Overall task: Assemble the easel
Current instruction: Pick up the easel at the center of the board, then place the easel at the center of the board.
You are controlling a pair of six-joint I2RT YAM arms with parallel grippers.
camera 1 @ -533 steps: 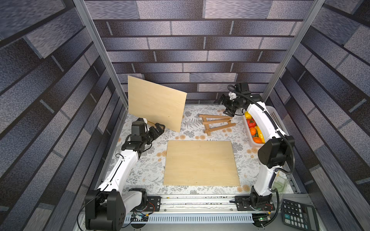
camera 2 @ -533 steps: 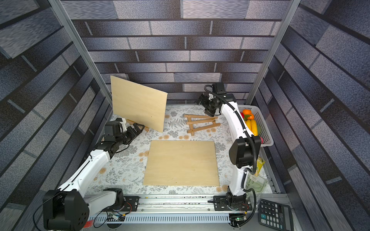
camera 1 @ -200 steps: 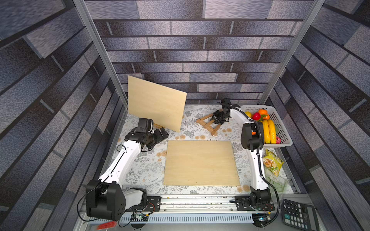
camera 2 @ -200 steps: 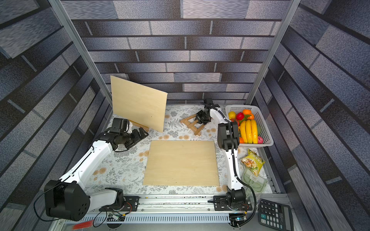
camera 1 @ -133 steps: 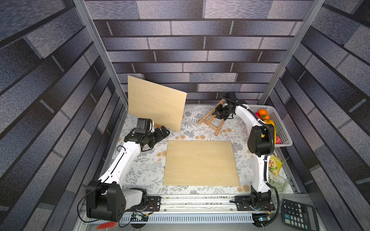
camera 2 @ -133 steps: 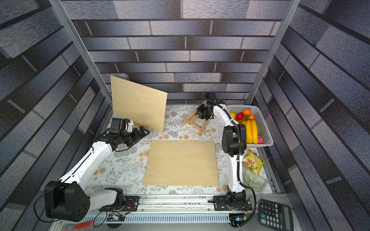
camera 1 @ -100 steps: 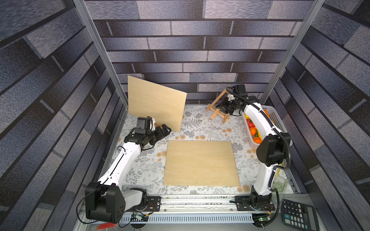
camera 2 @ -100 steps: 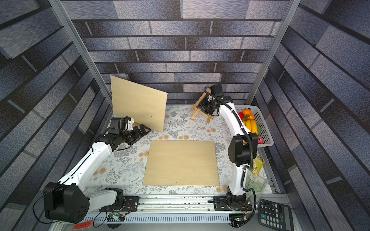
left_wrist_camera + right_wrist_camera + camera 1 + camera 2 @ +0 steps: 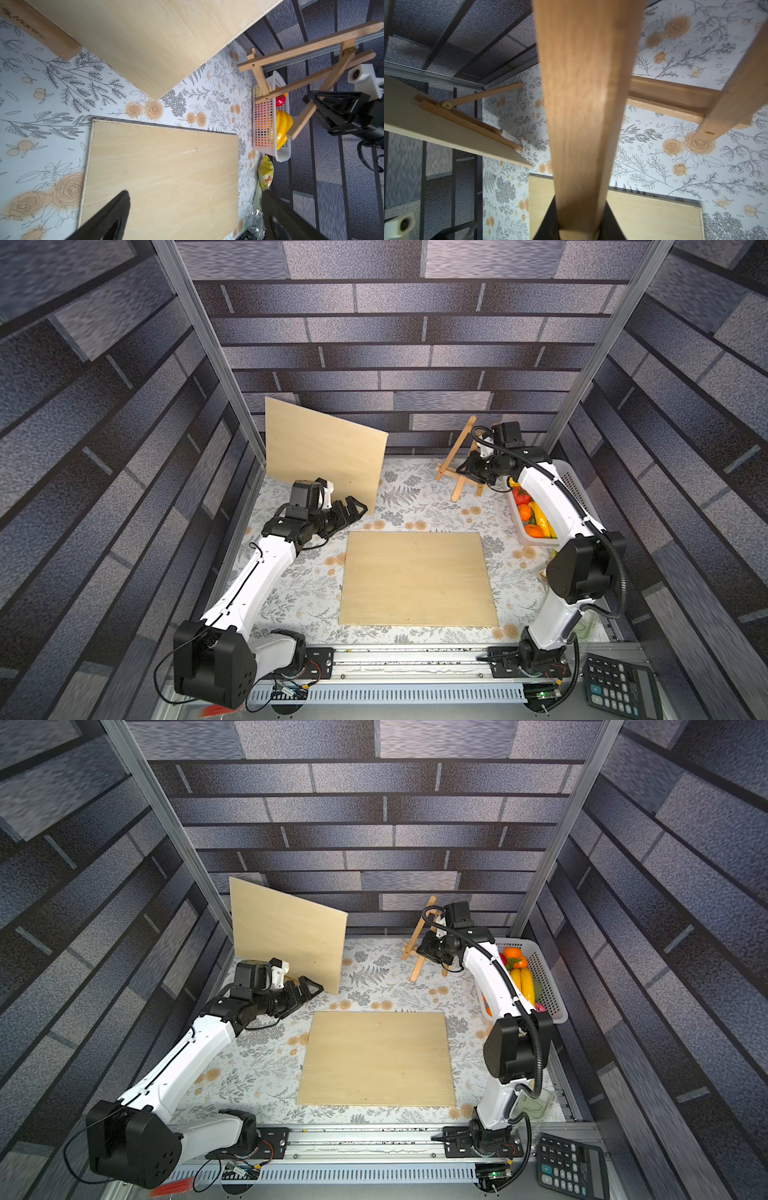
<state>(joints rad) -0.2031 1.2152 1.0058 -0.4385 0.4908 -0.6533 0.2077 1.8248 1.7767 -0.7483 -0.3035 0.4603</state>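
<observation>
The right pincer (image 9: 471, 470) is clamped on the rear strut (image 9: 581, 104) of the small wooden easel (image 9: 455, 448) at the back right of the bench (image 9: 415, 497), close to the fruit basket (image 9: 548, 986). The frame hangs tilted, and its front feet look to be just off the floral surface, though the top views do not settle that.

The step in hand seems to be standing the easel up. To do it well, level the frame first so both front feet land together. Keep the strut splayed back from the frame as it comes down. Aim for bare bench, clear of the basket and of the flat plywood panel (image 9: 415, 576). Let go only once all three feet bear weight, since a grip on one strut could twist the frame over.

The left pincer (image 9: 356, 507) stands wide apart and empty, just beside the lower corner of the propped panel (image 9: 324, 456).
</observation>
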